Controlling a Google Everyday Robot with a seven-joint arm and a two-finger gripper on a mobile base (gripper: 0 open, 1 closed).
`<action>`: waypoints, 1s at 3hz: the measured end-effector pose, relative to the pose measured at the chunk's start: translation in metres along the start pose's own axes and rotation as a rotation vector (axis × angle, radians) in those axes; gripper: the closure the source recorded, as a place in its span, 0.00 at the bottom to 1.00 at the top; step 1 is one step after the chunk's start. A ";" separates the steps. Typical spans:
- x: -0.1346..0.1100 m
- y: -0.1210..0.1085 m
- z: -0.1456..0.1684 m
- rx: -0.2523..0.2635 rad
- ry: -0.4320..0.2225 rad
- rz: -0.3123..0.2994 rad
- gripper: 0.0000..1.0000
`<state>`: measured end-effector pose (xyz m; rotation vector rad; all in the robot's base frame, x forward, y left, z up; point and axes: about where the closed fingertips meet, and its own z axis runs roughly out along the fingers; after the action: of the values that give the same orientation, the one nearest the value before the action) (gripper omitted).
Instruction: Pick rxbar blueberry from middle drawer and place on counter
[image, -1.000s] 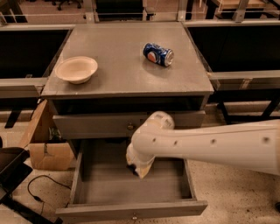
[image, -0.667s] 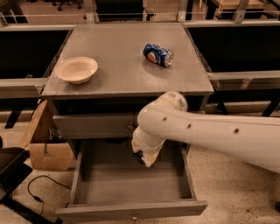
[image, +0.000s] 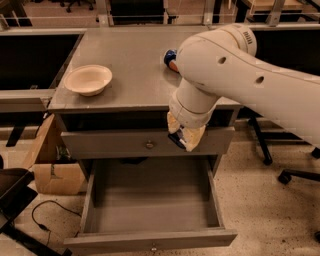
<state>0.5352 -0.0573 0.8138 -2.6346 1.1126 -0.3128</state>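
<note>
My gripper (image: 182, 138) hangs in front of the cabinet's upper drawer front, above the open middle drawer (image: 152, 200) and just below the counter's (image: 130, 60) front edge. Its pale fingers are shut on the rxbar blueberry (image: 176, 140), a dark flat bar that shows between them. The middle drawer is pulled out, and its plain grey inside shows nothing in it. The white arm covers the right part of the counter.
A beige bowl (image: 88, 79) sits on the counter's left. A blue Pepsi can (image: 170, 59) lies at the back, partly hidden by the arm. The closed upper drawer front has a brass knob (image: 149, 145). A cardboard box (image: 52, 165) stands at the cabinet's left, chair legs at right.
My gripper has risen out of the middle drawer with the bar, up to the level of the upper drawer front. The arm now covers the can and the counter's right part.
</note>
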 end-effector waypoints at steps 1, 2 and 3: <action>0.000 0.000 -0.002 -0.004 -0.001 0.001 1.00; 0.006 -0.018 -0.022 0.005 0.037 -0.048 1.00; 0.019 -0.087 -0.072 0.090 0.085 -0.190 1.00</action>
<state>0.5850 -0.0235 0.9116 -2.6723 0.8507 -0.5052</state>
